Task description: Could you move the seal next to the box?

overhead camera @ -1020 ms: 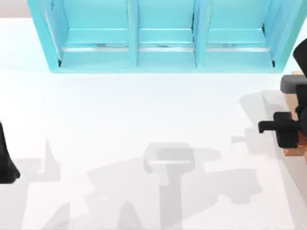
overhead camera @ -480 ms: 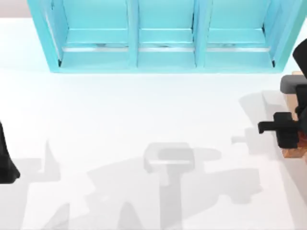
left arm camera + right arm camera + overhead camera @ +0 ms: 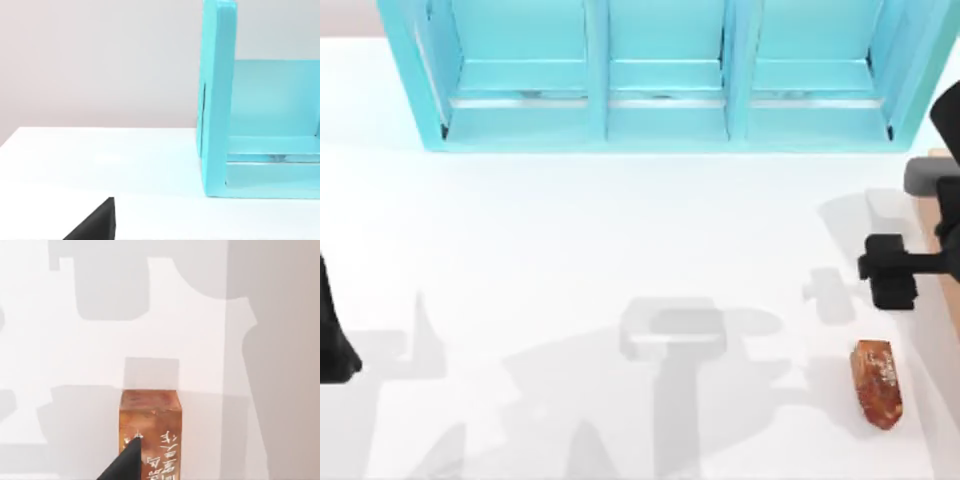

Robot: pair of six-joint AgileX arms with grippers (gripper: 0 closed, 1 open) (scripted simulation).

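Top view shows one seal point(image 3: 877, 383) lying flat on the white bench point(image 3: 620, 250) near its right edge, nothing touching it. Just beyond it hovers the right pincer point(image 3: 892, 270); whether it is open I cannot tell. One turquoise shelf unit point(image 3: 660, 75) spans the far side. The left arm point(image 3: 332, 330) sits parked at the left edge.

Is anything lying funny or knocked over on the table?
Yes. The seal lies flat on its side near the table's right edge, slightly slanted, not standing on end. The right tool is beside it, just toward the turquoise shelf. The left arm is parked at the left edge.
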